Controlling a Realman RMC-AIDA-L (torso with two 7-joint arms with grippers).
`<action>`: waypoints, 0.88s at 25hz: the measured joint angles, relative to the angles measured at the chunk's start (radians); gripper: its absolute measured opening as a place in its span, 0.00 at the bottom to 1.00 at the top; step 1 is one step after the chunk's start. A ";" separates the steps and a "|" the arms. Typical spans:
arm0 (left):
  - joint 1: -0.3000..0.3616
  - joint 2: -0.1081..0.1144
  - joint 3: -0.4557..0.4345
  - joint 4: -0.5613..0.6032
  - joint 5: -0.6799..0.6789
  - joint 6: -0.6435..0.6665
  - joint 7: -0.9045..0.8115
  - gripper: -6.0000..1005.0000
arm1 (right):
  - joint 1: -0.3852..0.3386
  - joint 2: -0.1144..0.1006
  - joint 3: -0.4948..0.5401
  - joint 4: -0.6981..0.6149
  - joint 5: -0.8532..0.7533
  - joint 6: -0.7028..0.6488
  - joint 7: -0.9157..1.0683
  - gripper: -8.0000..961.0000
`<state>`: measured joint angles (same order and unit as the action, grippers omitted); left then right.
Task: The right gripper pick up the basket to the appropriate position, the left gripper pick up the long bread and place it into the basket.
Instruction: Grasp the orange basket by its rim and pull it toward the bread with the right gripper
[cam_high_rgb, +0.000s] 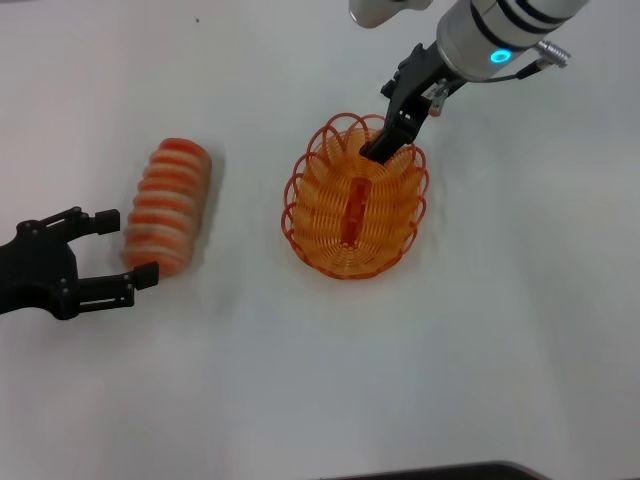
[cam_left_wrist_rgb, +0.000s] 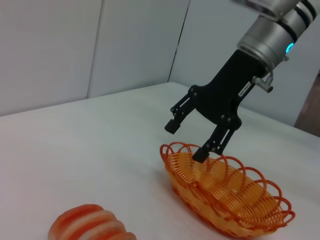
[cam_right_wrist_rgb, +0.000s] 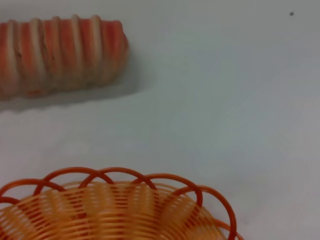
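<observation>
Long bread & basket axes parallel, near-far.

Lighting is bright, even and diffuse from overhead. The white table reads slightly washed out, without hard glare. Shadows are soft: a faint one beside the long bread, another beneath the basket. In the right wrist view the bread and basket rim are mildly out of focus.

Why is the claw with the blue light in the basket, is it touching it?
Cannot tell. In the left wrist view one finger of the open right gripper dips inside the basket rim, but neither contact nor gap shows plainly.
</observation>
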<state>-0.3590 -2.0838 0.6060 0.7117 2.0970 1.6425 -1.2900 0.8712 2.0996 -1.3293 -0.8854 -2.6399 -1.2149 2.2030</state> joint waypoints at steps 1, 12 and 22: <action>0.000 0.000 0.000 0.000 0.000 0.000 0.000 0.92 | 0.000 0.000 -0.001 0.013 0.007 0.013 -0.001 0.95; 0.000 0.000 0.000 0.000 0.000 0.003 0.000 0.92 | -0.002 -0.001 -0.003 0.066 0.041 0.047 -0.008 0.94; 0.002 -0.001 0.000 0.003 0.001 0.005 0.000 0.92 | -0.003 -0.007 0.009 0.091 0.061 0.095 0.020 0.86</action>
<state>-0.3573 -2.0847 0.6059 0.7146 2.0982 1.6473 -1.2900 0.8685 2.0923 -1.3198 -0.7946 -2.5794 -1.1201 2.2230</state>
